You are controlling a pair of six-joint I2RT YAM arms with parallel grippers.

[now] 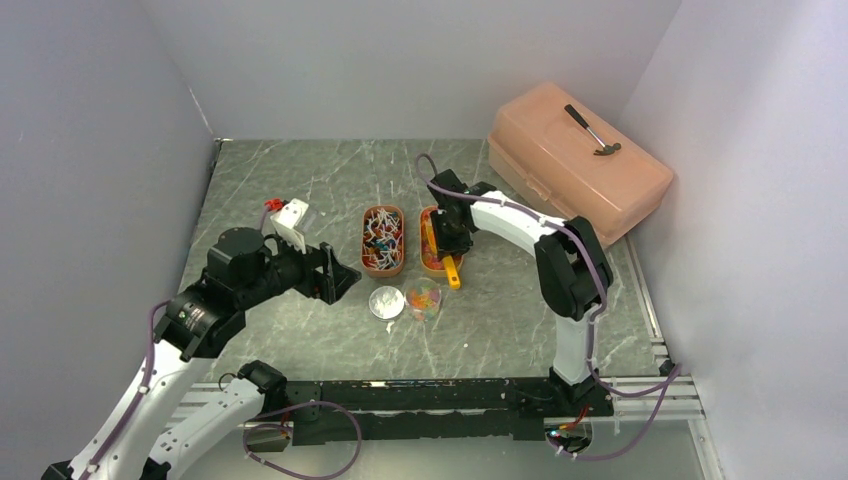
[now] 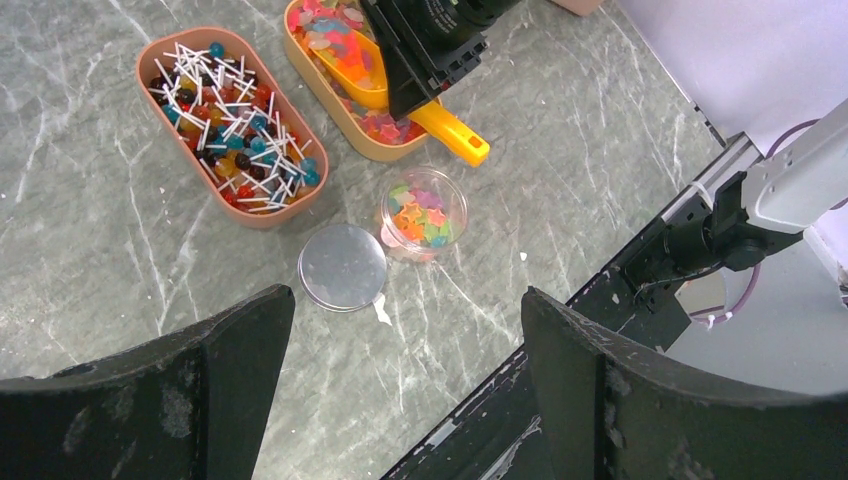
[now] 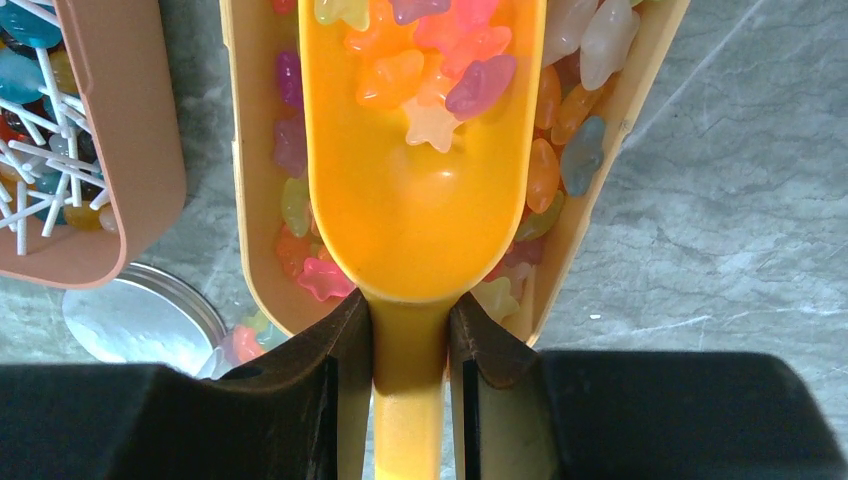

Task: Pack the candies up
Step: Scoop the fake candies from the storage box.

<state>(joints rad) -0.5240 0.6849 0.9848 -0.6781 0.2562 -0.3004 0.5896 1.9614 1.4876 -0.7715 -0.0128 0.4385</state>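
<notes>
Right gripper (image 3: 410,320) pinches the orange scoop (image 3: 415,200) by its handle, gummy candies (image 3: 430,60) heaped just ahead, over their tray (image 3: 240,150).

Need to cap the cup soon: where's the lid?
Top view: the lid lies flat just left of the clear cup, in front of the lollipop tray.

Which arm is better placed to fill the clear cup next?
Right. The right gripper holds the orange scoop, loaded with gummies, near the clear cup. The left gripper is open and empty.
</notes>
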